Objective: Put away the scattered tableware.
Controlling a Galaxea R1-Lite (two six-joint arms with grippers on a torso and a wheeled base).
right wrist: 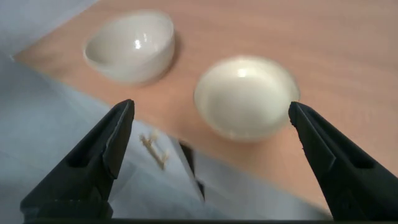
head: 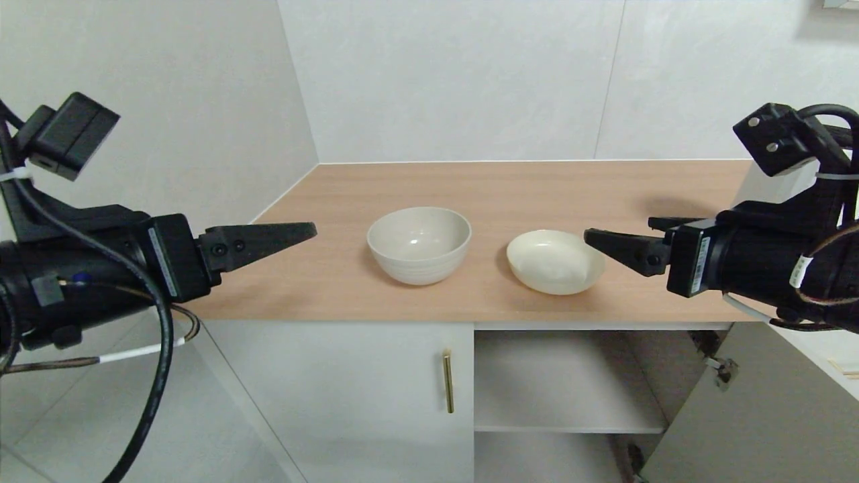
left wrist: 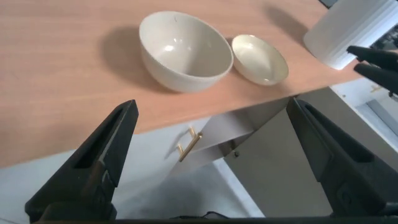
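Two cream bowls stand on the wooden countertop point(head: 510, 188). The larger, deeper bowl point(head: 419, 244) point(left wrist: 184, 51) point(right wrist: 130, 46) is on the left, and the smaller shallow bowl point(head: 556, 261) point(left wrist: 260, 59) point(right wrist: 245, 96) sits right beside it. My left gripper point(head: 302, 233) point(left wrist: 211, 109) hovers open near the counter's left front corner, apart from the large bowl. On the right, my right gripper point(head: 619, 228) point(right wrist: 210, 107) is open too, with one fingertip close to the small bowl's right rim. Neither holds anything.
Under the counter, the left cabinet door is shut and has a gold handle point(head: 447, 381) point(left wrist: 188, 142). The right compartment stands open with a white shelf point(head: 570, 419), its door point(head: 745, 416) swung out to the right. Walls close off the left and back.
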